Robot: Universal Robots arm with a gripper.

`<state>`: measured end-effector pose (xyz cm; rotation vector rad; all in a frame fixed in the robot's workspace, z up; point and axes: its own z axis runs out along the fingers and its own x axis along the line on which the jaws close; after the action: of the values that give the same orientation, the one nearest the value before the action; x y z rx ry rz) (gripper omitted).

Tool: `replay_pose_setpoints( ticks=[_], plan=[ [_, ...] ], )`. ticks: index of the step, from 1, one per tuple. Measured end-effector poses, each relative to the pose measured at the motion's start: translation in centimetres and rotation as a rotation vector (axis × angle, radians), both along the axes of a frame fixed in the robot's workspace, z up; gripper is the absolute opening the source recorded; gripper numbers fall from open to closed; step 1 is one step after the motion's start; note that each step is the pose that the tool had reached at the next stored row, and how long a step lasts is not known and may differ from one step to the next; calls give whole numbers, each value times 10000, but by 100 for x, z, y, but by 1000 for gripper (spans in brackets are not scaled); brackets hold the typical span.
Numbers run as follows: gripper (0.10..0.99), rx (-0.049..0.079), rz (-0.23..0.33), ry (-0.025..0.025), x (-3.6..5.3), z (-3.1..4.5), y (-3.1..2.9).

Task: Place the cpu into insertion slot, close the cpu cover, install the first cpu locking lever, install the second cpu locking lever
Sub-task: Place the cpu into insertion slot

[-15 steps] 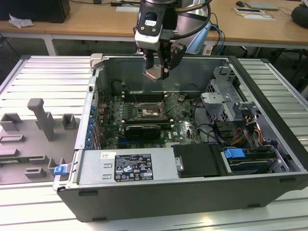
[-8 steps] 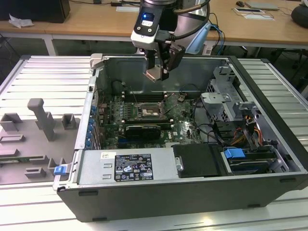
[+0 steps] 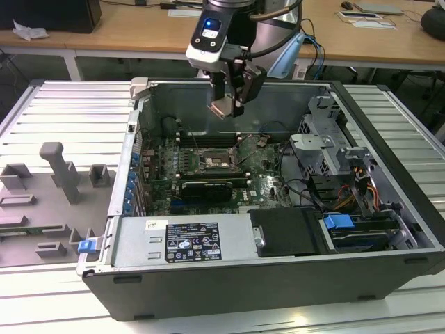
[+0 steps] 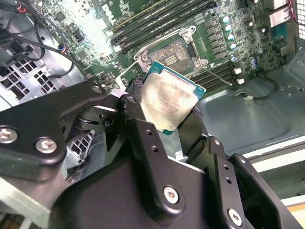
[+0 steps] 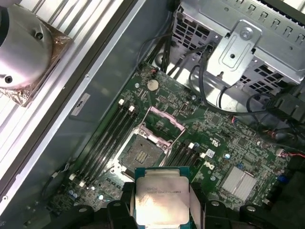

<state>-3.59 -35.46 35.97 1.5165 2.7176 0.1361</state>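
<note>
Cpu [image 5: 162,198], a small flat square chip with pale beige-silver metal top, hangs clamped by its edges in the black gripper [image 4: 167,100], well above the open dark square insertion slot [image 5: 143,152]; likely light, stiff, delicate underneath.

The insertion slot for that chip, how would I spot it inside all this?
Look inside the open computer case at the green circuit board. Near its middle, between banks of long black memory slots, sits the insertion slot: the one square dark socket with a silver rim.
</note>
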Motion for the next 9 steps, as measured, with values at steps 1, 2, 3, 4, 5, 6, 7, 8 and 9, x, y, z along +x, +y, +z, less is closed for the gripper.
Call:
replay_pose_setpoints(
  ticks=[1,2,3,4,5,6,7,8,9],
  plan=[
    [541,0,-57,0,0,-1,0],
    [541,-1,-141,0,0,-2,0],
    [541,0,-196,0,0,-3,0],
    [541,0,-247,0,0,-4,0],
    [541,0,-306,0,0,-4,0],
    [541,0,-356,0,0,-5,0],
    [541,0,-414,-1,0,-6,0],
    [541,0,-469,0,0,-7,0],
    [541,0,-631,0,0,-9,0]
  ],
)
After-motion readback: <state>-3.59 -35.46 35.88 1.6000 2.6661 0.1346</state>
